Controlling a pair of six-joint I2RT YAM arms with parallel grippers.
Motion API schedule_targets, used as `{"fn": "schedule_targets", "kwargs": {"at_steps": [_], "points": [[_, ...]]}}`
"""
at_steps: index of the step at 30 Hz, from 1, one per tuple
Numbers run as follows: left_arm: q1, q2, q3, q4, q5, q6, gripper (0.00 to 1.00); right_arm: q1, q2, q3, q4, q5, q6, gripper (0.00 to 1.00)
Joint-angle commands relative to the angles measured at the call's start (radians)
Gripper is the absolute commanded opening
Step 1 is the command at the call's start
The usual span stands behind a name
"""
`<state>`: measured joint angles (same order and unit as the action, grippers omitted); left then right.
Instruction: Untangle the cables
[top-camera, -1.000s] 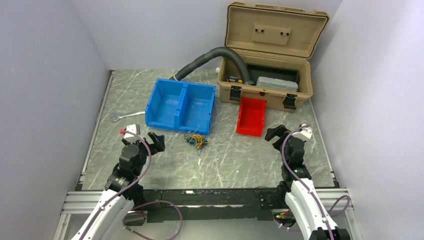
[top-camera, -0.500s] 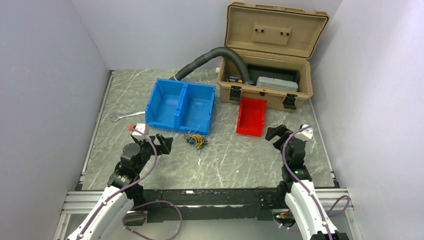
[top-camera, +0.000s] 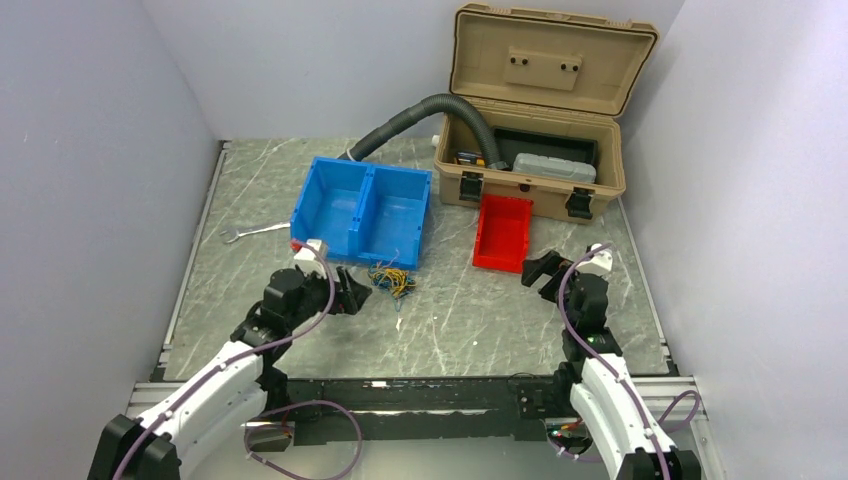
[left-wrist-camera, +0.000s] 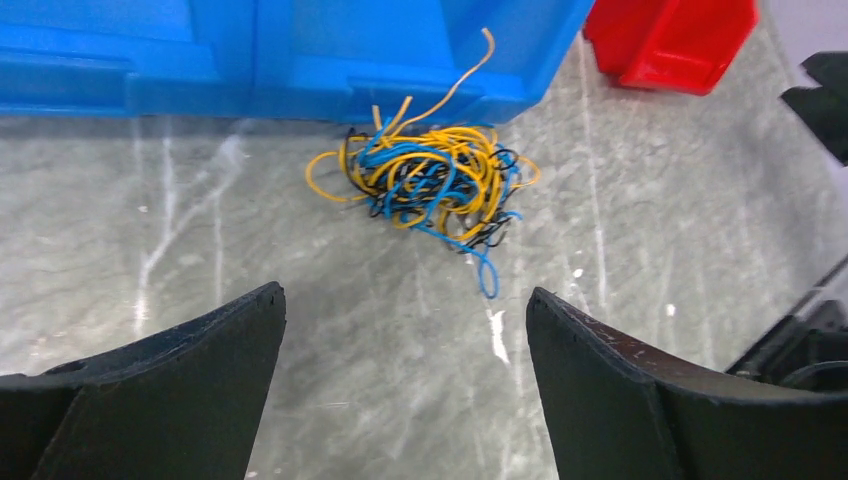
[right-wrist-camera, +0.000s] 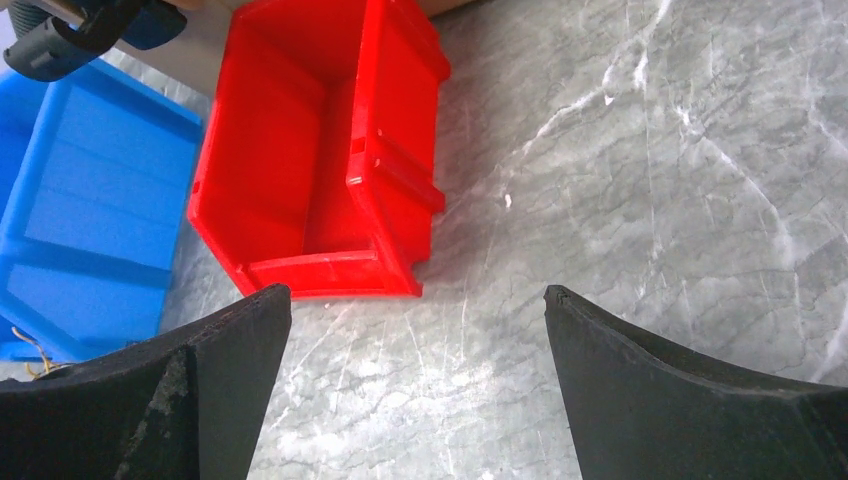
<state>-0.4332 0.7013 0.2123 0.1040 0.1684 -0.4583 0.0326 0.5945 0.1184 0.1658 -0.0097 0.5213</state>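
Seen from above, the cables (top-camera: 392, 281) lie in one small tangle on the table (top-camera: 460, 312), just in front of the blue bin (top-camera: 362, 200). The left gripper (top-camera: 352, 292) hovers just left of the tangle with its jaws spread. The right gripper (top-camera: 535, 270), equally spread, sits near the red bin (top-camera: 498, 260).

The left wrist view shows yellow, blue and black strands (left-wrist-camera: 430, 185) knotted together ahead of the parted, empty fingers (left-wrist-camera: 230, 330). One yellow end rises against the blue bin's wall, perhaps touching it.

In the right wrist view, wide-apart fingers (right-wrist-camera: 640, 350) hold nothing and frame bare table below the red bin (right-wrist-camera: 395, 180).
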Motion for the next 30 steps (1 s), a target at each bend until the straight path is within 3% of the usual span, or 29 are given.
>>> {"fn": "schedule_targets", "kwargs": {"at_steps": [1,9,13,15,28,30], "points": [[-0.034,0.046,0.068,0.041,0.013,-0.198,0.92,0.001,-0.013,0.039,0.053,-0.032,-0.022,1.0],[-0.06,0.315,0.15,0.127,0.027,-0.291,0.83,0.002,-0.096,0.022,0.03,-0.033,-0.024,0.97],[-0.075,0.389,0.168,0.13,-0.016,-0.303,0.62,0.001,-0.104,0.016,0.033,-0.033,-0.021,0.96],[-0.079,0.419,0.176,0.129,-0.034,-0.309,0.59,0.001,-0.097,0.017,0.037,-0.039,-0.021,0.96],[-0.094,0.637,0.256,0.229,-0.031,-0.264,0.57,0.003,-0.085,0.014,0.055,-0.054,-0.028,0.95],[-0.095,0.659,0.271,0.224,-0.022,-0.251,0.52,0.003,-0.077,0.016,0.06,-0.057,-0.029,0.95]]}}
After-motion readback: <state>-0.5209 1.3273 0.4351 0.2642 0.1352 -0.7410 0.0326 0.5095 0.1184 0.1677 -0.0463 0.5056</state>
